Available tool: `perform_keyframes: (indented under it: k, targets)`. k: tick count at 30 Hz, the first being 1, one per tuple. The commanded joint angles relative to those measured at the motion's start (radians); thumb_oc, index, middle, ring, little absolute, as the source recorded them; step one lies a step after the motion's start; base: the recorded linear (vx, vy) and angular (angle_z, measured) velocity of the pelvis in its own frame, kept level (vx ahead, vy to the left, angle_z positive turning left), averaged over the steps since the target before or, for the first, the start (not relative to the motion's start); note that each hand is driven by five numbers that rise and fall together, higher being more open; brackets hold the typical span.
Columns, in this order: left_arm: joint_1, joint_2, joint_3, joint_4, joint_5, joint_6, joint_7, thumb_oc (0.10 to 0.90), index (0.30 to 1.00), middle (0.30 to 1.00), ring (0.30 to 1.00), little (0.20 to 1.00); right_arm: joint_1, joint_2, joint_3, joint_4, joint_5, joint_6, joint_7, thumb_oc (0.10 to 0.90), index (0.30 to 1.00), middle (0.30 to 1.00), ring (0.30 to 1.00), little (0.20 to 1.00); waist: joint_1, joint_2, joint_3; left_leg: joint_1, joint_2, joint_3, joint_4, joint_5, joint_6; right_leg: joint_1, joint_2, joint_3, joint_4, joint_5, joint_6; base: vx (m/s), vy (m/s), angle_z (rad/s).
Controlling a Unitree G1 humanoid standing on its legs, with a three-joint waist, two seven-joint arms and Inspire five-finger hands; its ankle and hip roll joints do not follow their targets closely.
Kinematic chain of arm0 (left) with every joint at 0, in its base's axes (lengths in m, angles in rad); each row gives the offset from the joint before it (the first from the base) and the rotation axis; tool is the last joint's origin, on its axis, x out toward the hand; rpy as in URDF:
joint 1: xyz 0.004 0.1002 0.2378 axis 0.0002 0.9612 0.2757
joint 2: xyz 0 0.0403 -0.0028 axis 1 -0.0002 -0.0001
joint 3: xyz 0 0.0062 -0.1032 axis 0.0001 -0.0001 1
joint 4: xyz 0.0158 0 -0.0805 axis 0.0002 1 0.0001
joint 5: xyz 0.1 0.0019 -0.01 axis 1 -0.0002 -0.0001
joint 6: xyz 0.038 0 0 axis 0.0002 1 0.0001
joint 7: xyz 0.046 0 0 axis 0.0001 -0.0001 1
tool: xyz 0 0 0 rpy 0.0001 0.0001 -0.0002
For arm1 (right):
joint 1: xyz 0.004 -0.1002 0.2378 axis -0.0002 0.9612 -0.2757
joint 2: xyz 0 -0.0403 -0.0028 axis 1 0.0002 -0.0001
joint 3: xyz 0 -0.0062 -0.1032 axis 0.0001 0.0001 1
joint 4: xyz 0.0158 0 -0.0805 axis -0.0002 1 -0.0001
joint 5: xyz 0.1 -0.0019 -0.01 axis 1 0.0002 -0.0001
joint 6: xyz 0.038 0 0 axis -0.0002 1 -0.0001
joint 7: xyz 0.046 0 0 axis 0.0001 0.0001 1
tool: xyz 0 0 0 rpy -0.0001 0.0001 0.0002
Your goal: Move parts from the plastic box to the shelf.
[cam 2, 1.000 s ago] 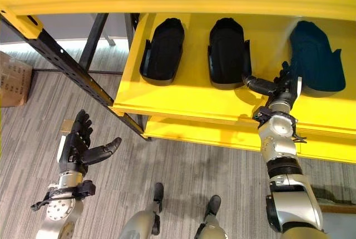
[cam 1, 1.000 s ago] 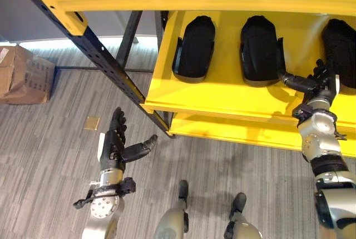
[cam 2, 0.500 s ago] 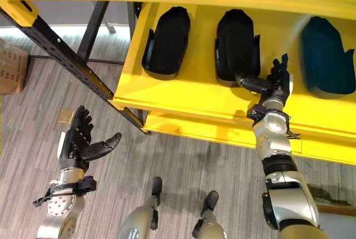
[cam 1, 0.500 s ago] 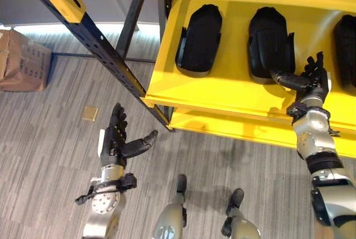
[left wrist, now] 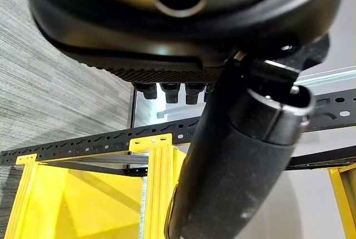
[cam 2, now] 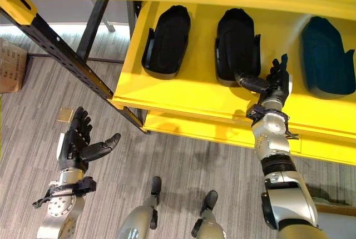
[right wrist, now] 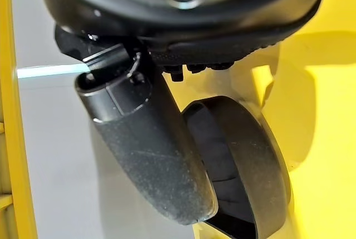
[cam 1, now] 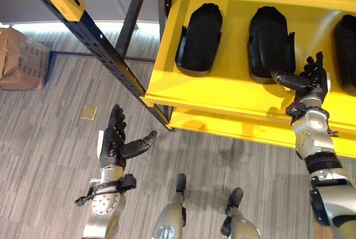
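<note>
Cardboard box (cam 1: pixel 21 58) sits beside black upright (cam 1: pixel 105 55).

The two head views look steeply down from above at the yellow shelf (cam 1: pixel 222 91) and the grey floor (cam 1: pixel 50 139) in front of it. They share nearly the whole scene, offset slightly sideways. The left wrist view sits very close behind the left hand (left wrist: pixel 233 155) and faces along it toward the black shelf frame (left wrist: pixel 83 144) from low down. The right wrist view sits equally close behind the right hand (right wrist: pixel 150 144), facing a black part (right wrist: pixel 245 161) on the shelf.
</note>
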Motion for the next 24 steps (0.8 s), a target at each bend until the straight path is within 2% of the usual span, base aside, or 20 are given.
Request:
perform_keyframes:
  k: [1,24]
  targets:
    - [-0.024,0.006,0.045,-0.106,-0.015,-0.116,0.023,0.900,1.000,1.000,1.000,1.000,-0.154,-0.015,0.032,-0.020,0.028,-0.087,0.031,0.900,1.000,1.000,1.000,1.000,0.005,-0.056,-0.013,0.054,0.051,0.007,-0.010,-0.046,-0.037,0.080,-0.073,-0.002,0.019,-0.044,0.046,0.00,0.000,0.00]
    - [-0.014,-0.005,0.059,-0.117,-0.017,-0.116,0.025,0.900,1.000,1.000,1.000,1.000,-0.121,0.061,0.053,-0.084,0.073,-0.087,0.070,0.900,1.000,1.000,1.000,1.000,0.013,-0.063,-0.012,0.049,0.044,-0.002,-0.010,-0.045,-0.035,0.085,-0.076,-0.011,0.016,-0.037,0.046,0.00,0.000,0.00]
